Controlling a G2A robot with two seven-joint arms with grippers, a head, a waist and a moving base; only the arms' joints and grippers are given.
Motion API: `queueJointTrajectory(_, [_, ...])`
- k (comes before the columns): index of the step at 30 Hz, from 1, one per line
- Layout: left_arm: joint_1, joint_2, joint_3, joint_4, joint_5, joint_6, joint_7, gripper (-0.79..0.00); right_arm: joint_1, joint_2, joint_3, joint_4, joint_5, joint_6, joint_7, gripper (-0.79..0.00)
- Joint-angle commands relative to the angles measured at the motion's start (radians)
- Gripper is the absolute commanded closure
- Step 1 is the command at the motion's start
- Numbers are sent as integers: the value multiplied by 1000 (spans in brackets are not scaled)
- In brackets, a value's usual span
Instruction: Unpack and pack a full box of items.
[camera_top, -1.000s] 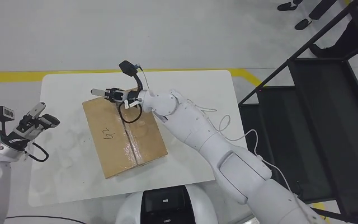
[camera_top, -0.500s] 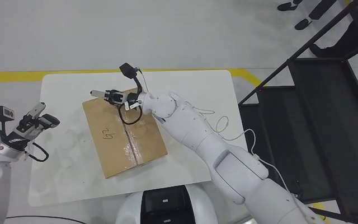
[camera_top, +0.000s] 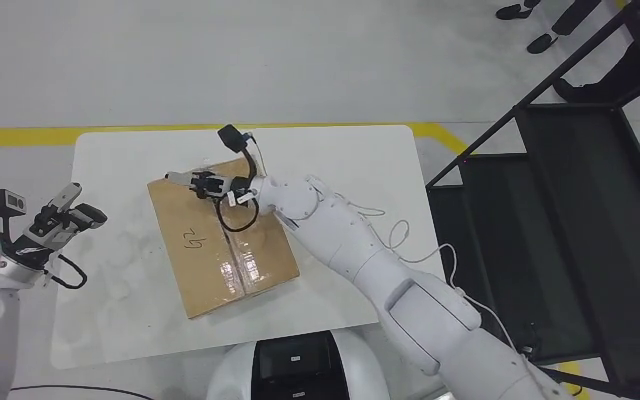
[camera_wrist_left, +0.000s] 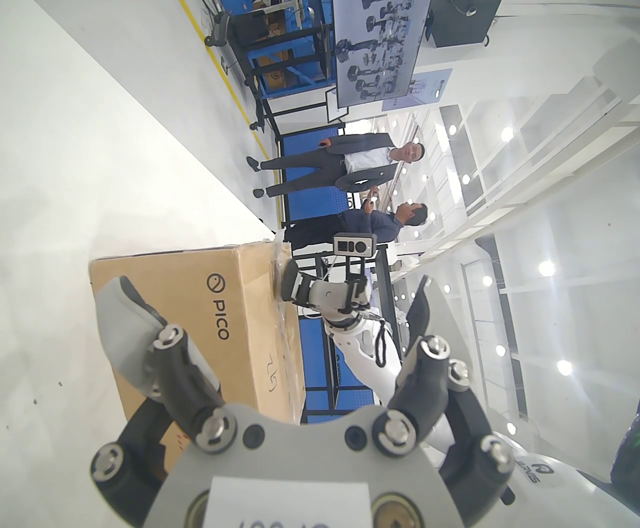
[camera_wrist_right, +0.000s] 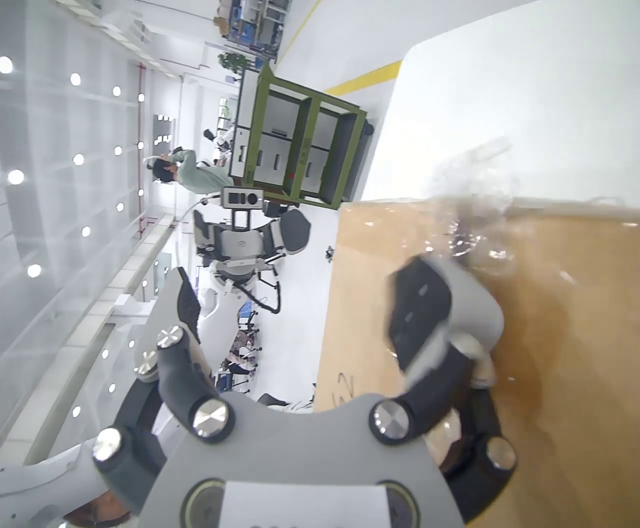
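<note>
Our right hand (camera_top: 183, 179) at the box (camera_top: 225, 245), eleven o'clock corner.
We see it spread apart; left hand (camera_top: 80, 204) spread too, nine o'clock off the bench (camera_top: 340, 170).

Pretty sure this is a big robotics lab or demo hall — glossy white floor (camera_top: 300, 60) with a yellow line (camera_top: 35, 136) running across it, high ceiling with rows of round lights (camera_wrist_left: 507, 134), blue partition panels (camera_wrist_left: 307, 207), a big poster of robots (camera_wrist_left: 380, 50), a green shelving cart (camera_wrist_right: 300, 145) — plus black metal stairs (camera_top: 530, 190) beside the table (camera_top: 380, 160).
</note>
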Motion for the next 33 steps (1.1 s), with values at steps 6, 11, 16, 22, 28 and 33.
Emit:
queueJointTrajectory(6, [0,0,0,0,0,0,0,-785,-91,41,48,-194,-40,30,62,-785])
queueJointTrajectory(11, [0,0,0,0,0,0,0,-785,-197,76,90,-347,-69,146,127,-785])
queueJointTrajectory(16, [0,0,0,0,0,0,0,-785,-312,104,136,-491,-50,211,166,-785])
queueJointTrajectory(22, [0,0,0,0,0,0,0,-785,-427,132,164,-621,-75,298,206,-785])
queueJointTrajectory(28, [0,0,0,0,0,0,0,-785,-430,140,147,-610,-121,329,188,-785])
queueJointTrajectory(33, [0,0,0,0,0,0,0,-785,-411,137,121,-572,-126,339,160,-785])
